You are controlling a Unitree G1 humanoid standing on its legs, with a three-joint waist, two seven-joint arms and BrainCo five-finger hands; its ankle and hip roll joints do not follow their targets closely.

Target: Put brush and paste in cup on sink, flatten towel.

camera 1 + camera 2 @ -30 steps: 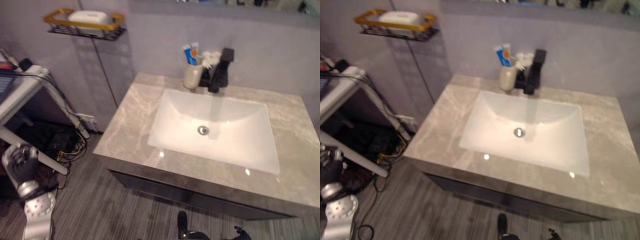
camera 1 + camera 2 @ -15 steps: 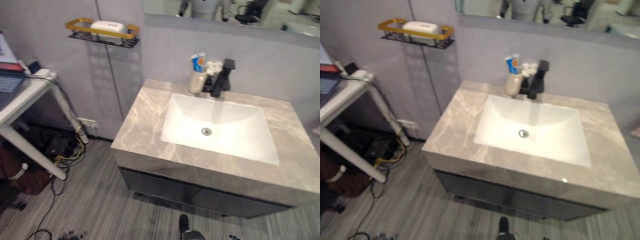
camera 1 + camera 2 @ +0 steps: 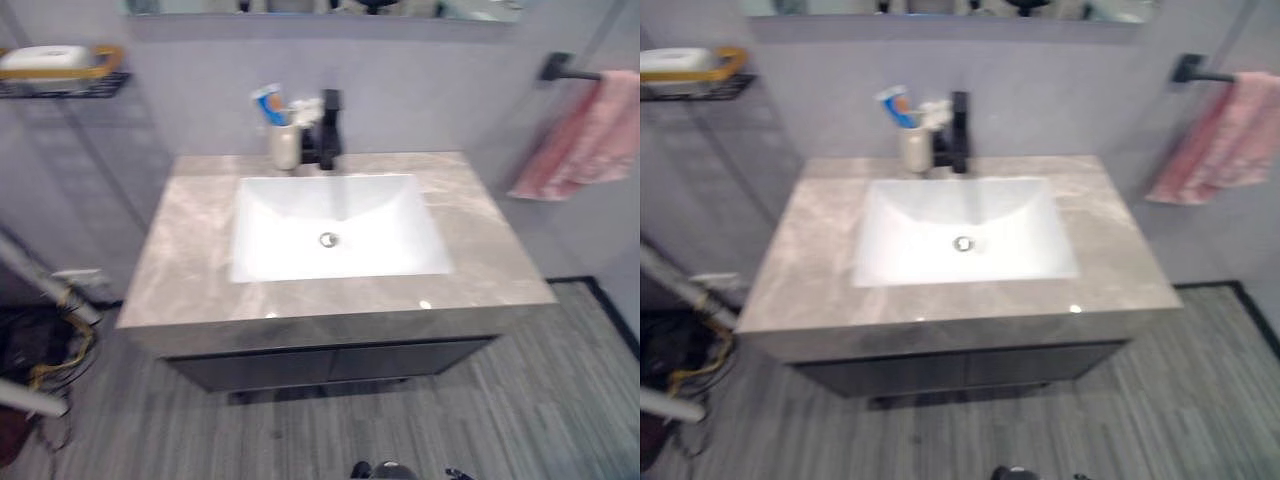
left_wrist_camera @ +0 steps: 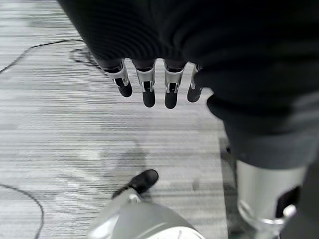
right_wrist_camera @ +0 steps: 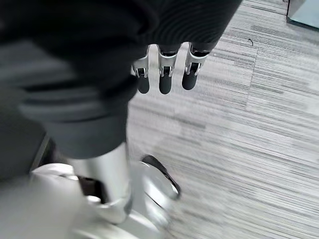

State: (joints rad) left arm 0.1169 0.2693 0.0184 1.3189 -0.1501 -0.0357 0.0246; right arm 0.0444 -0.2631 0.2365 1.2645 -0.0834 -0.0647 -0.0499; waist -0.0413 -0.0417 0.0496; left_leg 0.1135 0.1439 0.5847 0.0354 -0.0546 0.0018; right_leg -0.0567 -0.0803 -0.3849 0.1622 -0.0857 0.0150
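A beige cup [image 3: 285,147] stands on the grey marble counter [image 3: 190,240] at the back of the sink, just left of the black faucet [image 3: 328,130]. A blue and white toothpaste tube [image 3: 266,103] and a brush stick up out of the cup. A pink towel [image 3: 588,140] hangs bunched from a black wall bar [image 3: 568,70] at the right. My left hand [image 4: 147,87] hangs over the floor, fingers straight, holding nothing. My right hand [image 5: 167,75] also hangs low over the floor, open and holding nothing.
The white basin [image 3: 335,225] is set in the middle of the counter. A wire wall shelf [image 3: 55,72] with a white soap bar sits at the upper left. Grey striped floor [image 3: 560,400] lies before the dark cabinet. Table legs and cables are at the lower left.
The camera has swung to the right: the sink now sits in the middle, the pink towel has come into view, and the side table has slid out at the left.
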